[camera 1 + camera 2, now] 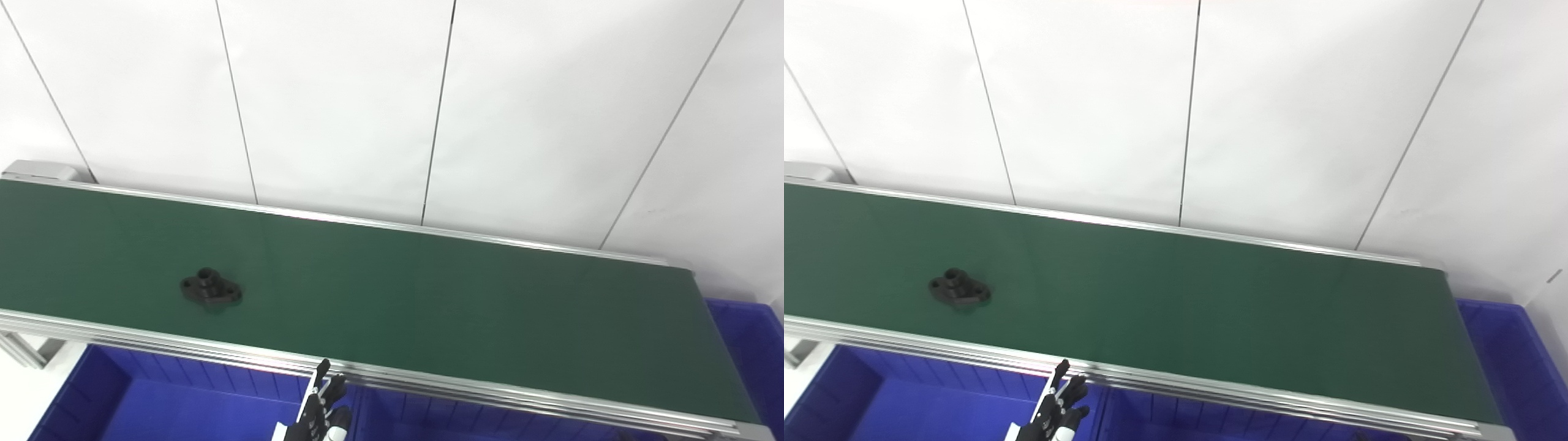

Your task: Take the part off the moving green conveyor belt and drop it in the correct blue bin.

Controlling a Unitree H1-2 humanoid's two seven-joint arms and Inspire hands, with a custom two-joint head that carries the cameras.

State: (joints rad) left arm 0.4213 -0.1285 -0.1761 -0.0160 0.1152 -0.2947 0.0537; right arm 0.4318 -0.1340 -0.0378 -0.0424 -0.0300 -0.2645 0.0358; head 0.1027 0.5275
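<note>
Your one visible hand (320, 407), black and jointed, pokes up at the bottom edge of the picture with its fingers (323, 367) extended and slightly fanned, holding nothing. It belongs to your left arm, though the arm itself is cut off below.

Up and to the left of that hand, well apart from it, the part (210, 289) lies flat on the conveyor belt (429, 294). It is a matte black piece: an oval flange plate with rounded ends and a short round collar rising from its middle.

The belt is a smooth, dull green band running past the fingertips, edged by ribbed silvery aluminium rails (490, 392); the near rail sits just above the fingertips.

Directly below and left of the hand you see a glossy blue plastic bin (184, 404) with ribbed walls. A second blue bin (416, 419) lies just to its right, and another blue bin (750, 343) sits far to the right, past the belt's end.

Behind everything stand plain white wall panels (343, 104) with thin dark seams.
</note>
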